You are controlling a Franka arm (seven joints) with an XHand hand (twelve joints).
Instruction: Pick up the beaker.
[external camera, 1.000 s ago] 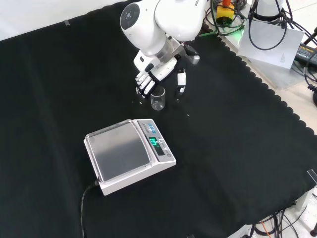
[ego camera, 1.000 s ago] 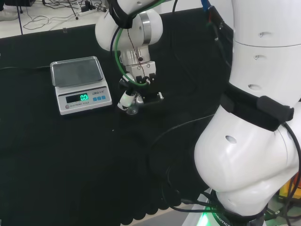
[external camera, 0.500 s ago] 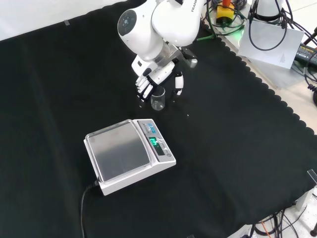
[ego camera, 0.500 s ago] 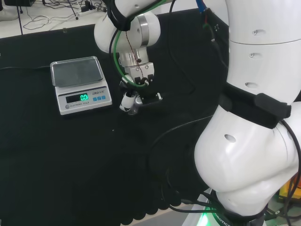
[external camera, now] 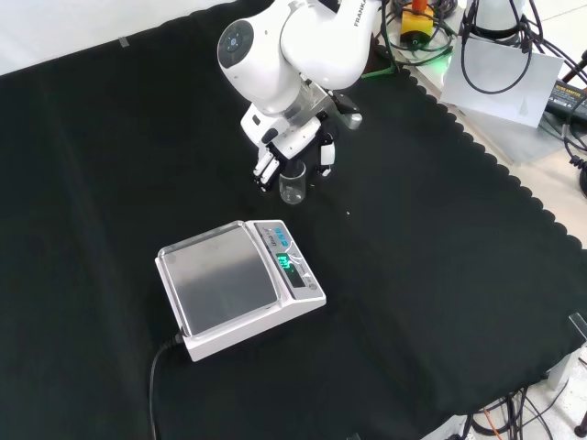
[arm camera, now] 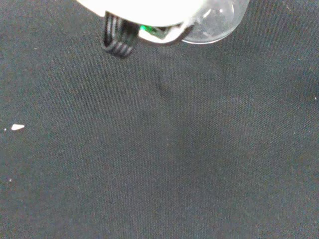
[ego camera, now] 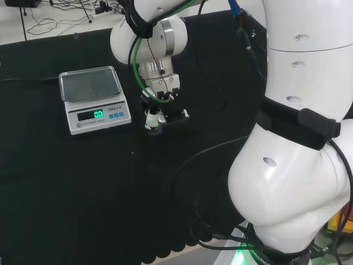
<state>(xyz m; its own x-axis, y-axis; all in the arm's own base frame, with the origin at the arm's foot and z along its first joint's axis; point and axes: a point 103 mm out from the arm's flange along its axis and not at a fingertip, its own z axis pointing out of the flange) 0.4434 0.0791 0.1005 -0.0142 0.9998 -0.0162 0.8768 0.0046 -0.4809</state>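
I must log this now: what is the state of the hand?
Hand: open, fingers and thumb either side of the beaker, not yet closed on it.

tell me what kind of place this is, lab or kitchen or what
Most likely a robotics lab set up for lab-ware handling: a robot arm's hand works over a small clear beaker on a bench draped in black cloth, beside a digital scale.

beaker (external camera: 293,182) clear glass | cloth (external camera: 440,275) matt black | scale pan (external camera: 218,279) brushed metal
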